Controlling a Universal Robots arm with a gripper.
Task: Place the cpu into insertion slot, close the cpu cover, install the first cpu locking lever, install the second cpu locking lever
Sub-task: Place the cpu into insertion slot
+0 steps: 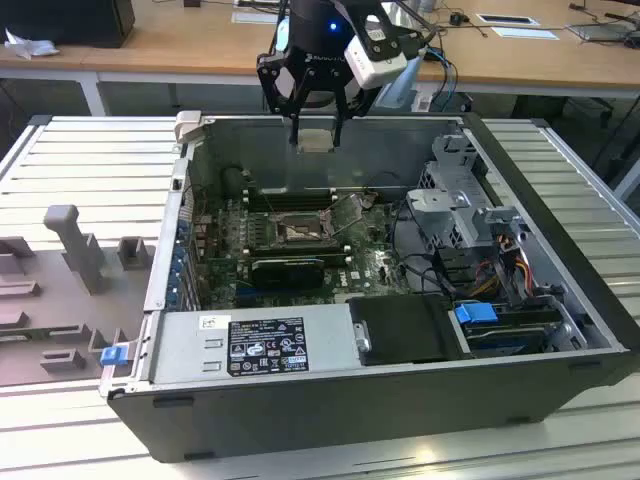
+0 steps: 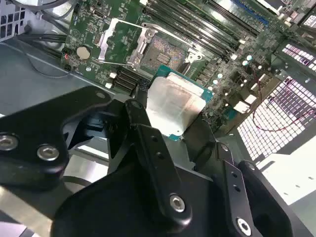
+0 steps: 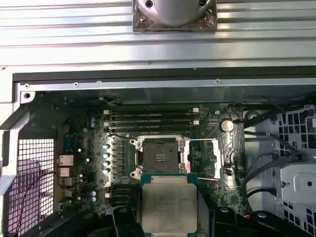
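One small flat square cpu [image 3: 169, 202] with a pale silvery-beige metal face, pinched by two opposite edges in the black gripper [image 3: 169, 215], jaws closed to chip width; it hangs in the air over the green motherboard, short of the socket. Judged light, stiff, smooth-faced and fragile on its underside, so it is best held by the edges with mild pressure. Beyond it, one square dark-framed insertion slot [image 3: 159, 157] lies bare, with its thin dull-metal cpu cover [image 3: 203, 159] swung open alongside. Farther off are long black memory slots [image 3: 148, 118], then the grey computer case [image 1: 400, 410].
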